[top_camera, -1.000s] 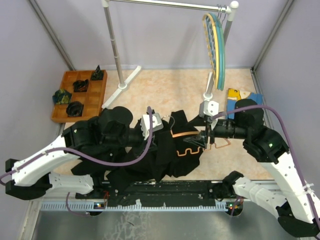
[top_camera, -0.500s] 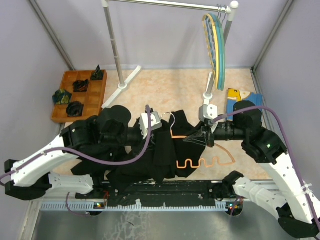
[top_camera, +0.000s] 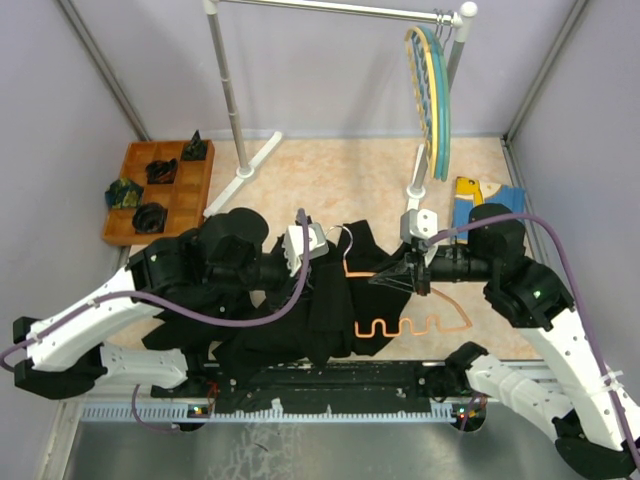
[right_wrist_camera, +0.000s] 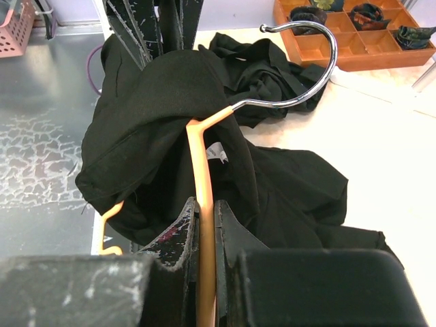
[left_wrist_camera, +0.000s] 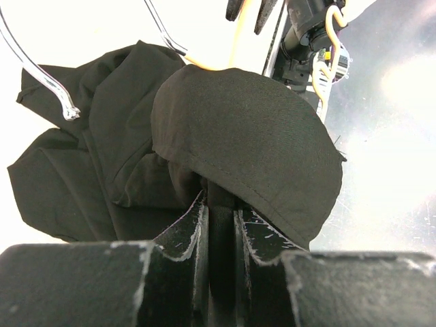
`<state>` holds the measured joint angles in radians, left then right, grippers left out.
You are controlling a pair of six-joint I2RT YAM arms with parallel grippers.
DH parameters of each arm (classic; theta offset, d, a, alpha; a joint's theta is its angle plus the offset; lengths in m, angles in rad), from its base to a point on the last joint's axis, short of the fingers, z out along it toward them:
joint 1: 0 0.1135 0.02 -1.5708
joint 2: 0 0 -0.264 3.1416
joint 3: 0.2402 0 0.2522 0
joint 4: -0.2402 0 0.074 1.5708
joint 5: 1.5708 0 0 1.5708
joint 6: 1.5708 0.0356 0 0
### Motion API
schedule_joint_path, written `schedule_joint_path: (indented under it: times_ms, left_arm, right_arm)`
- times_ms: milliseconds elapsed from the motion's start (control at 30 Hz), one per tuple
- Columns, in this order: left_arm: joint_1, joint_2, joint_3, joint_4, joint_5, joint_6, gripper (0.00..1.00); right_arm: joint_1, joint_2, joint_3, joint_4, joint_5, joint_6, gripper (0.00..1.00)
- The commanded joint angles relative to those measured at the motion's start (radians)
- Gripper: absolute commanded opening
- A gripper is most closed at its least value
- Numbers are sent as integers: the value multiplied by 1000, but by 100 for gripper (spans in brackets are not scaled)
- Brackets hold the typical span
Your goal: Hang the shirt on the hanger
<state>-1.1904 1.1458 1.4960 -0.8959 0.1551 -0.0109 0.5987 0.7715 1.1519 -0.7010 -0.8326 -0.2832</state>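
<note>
Nearest, the shirt [top_camera: 325,320] was heaped on the table [top_camera: 330,180], a fold of it clamped tight in the left gripper [left_wrist_camera: 219,201]. Just right, the hanger [top_camera: 410,325] was pinched by its orange arm in the right gripper [right_wrist_camera: 204,204], its left end covered by cloth. Farthest, teal and yellow hangers [top_camera: 435,100] were hung from a rail [top_camera: 330,8]

You have one left pincer [left_wrist_camera: 219,204], one right pincer [right_wrist_camera: 204,204], one black shirt [top_camera: 330,310] and one orange hanger [top_camera: 410,325] between them, one tray [top_camera: 185,205] beyond.
</note>
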Motion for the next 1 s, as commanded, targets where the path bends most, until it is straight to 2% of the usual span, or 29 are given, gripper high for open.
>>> schedule_joint_path:
  times_ms: [0, 433, 600, 733, 867, 967]
  left_arm:
    - [-13, 50, 47, 206, 99, -3, 10]
    - [-12, 80, 70, 241, 115, 4, 26]
    - [-13, 92, 73, 244, 123, 3, 28]
    - [-13, 94, 72, 246, 125, 6, 22]
    - [-13, 94, 74, 235, 122, 7, 0]
    - [-14, 84, 71, 219, 115, 9, 0]
  right_arm:
    - [9, 9, -3, 162, -66, 51, 0]
    - [9, 0, -38, 204, -82, 71, 0]
    - [9, 0, -45, 217, -85, 77, 0]
    - [9, -1, -47, 223, -85, 78, 0]
    - [9, -11, -48, 214, -47, 69, 0]
    - [9, -37, -50, 209, 10, 59, 0]
